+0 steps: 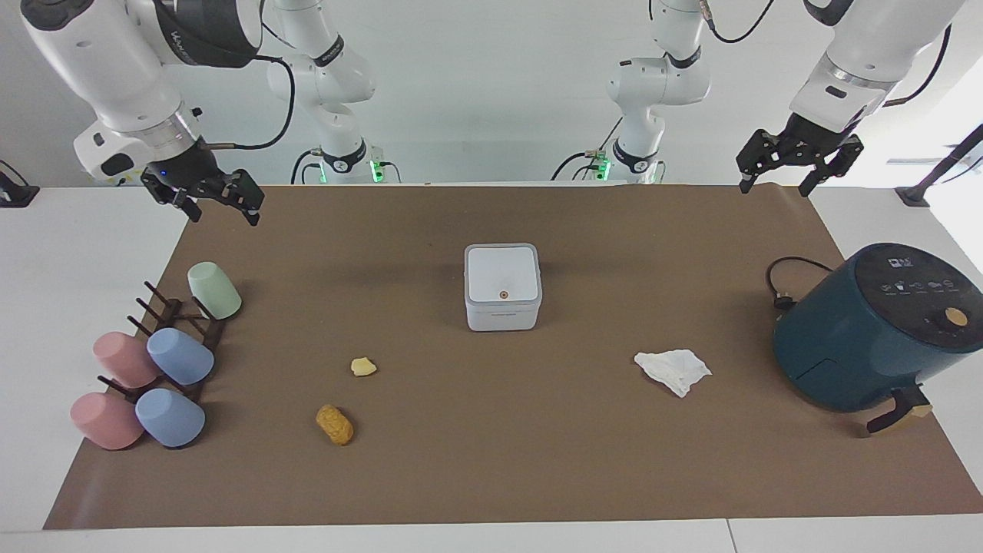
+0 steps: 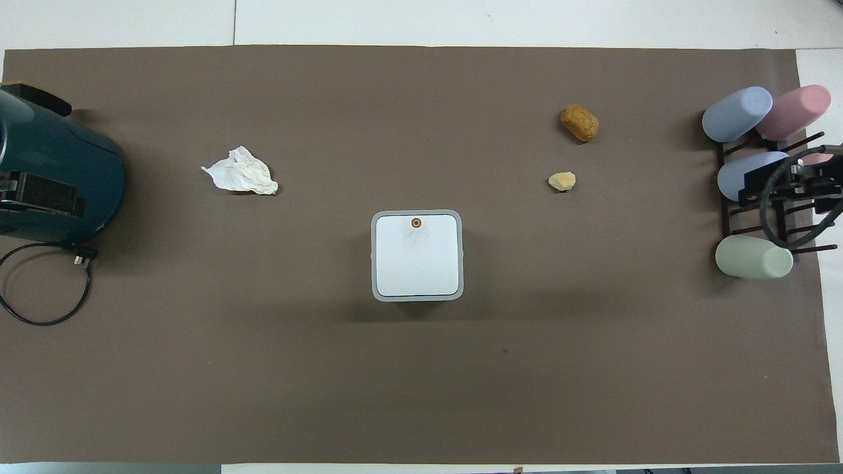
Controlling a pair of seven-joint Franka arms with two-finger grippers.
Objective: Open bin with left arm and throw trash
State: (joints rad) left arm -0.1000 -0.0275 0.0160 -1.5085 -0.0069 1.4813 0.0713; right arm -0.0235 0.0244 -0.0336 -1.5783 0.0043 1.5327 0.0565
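Observation:
The bin (image 1: 503,286) (image 2: 416,255) stands in the middle of the brown mat with its lid shut flat, the orange dot on the edge farther from the robots. The trash lies farther from the robots than the bin. A pale yellow chunk (image 1: 363,366) (image 2: 562,181) and a breaded nugget (image 1: 335,425) (image 2: 579,123) lie toward the right arm's end. A crumpled white tissue (image 1: 673,370) (image 2: 240,172) lies toward the left arm's end. My left gripper (image 1: 774,188) is open and empty, raised over the mat's end by the air fryer. My right gripper (image 1: 223,216) is open and empty, raised over the mat's end near the cups.
A dark-teal air fryer (image 1: 868,330) (image 2: 53,178) with a black cable (image 1: 783,284) stands at the left arm's end. A dark rack with several pastel cups (image 1: 180,357) (image 2: 754,257) stands at the right arm's end.

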